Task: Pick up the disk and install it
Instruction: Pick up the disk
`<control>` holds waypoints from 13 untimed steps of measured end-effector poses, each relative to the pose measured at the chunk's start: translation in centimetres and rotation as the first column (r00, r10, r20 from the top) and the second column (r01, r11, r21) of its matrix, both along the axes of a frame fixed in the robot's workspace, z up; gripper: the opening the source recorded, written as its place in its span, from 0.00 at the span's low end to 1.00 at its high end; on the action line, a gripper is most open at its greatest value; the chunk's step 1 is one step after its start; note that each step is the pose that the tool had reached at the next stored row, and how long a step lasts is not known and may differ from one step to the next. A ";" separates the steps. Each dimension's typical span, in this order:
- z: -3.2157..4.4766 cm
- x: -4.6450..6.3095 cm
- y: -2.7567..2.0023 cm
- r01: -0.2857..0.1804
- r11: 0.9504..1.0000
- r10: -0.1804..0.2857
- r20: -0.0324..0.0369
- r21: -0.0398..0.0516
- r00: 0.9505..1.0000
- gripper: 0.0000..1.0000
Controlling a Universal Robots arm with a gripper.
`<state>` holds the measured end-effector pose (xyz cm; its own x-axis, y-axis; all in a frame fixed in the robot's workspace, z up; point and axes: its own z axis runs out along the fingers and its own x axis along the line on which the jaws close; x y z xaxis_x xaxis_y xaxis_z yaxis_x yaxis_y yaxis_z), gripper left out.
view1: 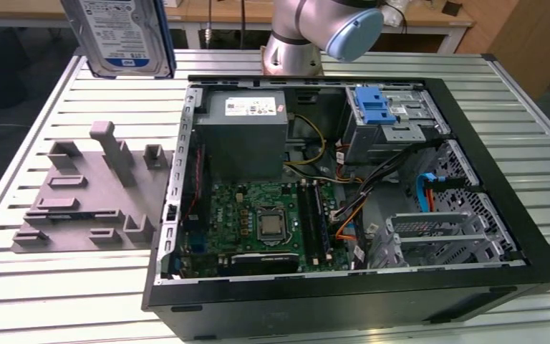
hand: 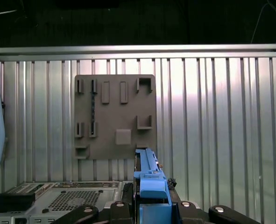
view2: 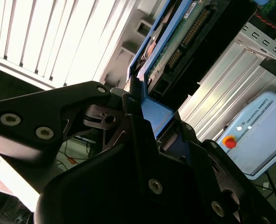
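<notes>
The gripper (view2: 156, 116) is closed on the disk (view1: 122, 36), its black fingers (view2: 133, 100) pressed against the blue frame on either side. In the first wrist view the gripper (hand: 149, 190) has the frame's narrow edge (hand: 147, 168) standing up between them. In the exterior view the disk is upright in the air with its label facing the camera. It is at the top of the exterior view's left, clear of the table (view1: 74, 93) and well apart from the case (view1: 504, 172). The slatted metal table carries everything else. The open black case takes up most of it, lying on its side with its inside exposed. The arm (view1: 318, 29) rises behind the case's far wall. On the exterior view's left, just beside the case, lies a grey plate (view1: 89, 193) with raised blocks and slots; the first wrist view looks down on this plate (hand: 114, 116). Inside the case, a grey power supply (view1: 246, 136) with a white sticker sits at the far side, and the green motherboard (view1: 266, 222) lies nearer the camera. A metal drive cage (view1: 394, 122) stands at the far corner on the exterior view's right, with a blue tab (view1: 378, 107) on top. A pale pendant (view2: 259, 135) with a red button (view2: 230, 142) shows in the second wrist view.
</notes>
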<state>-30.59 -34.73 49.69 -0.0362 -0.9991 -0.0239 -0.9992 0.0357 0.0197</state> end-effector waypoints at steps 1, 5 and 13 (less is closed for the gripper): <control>0.00 0.0 0.00 0.000 1.000 0.000 0.000 0.000 1.000 0.36; -0.01 0.2 0.00 0.000 1.000 0.000 0.000 0.000 1.000 0.36; 0.00 0.4 0.00 0.000 1.000 0.000 0.000 0.000 1.000 0.36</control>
<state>-30.23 -34.73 49.69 -0.0361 -0.9991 -0.0239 -0.9992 0.0356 0.0197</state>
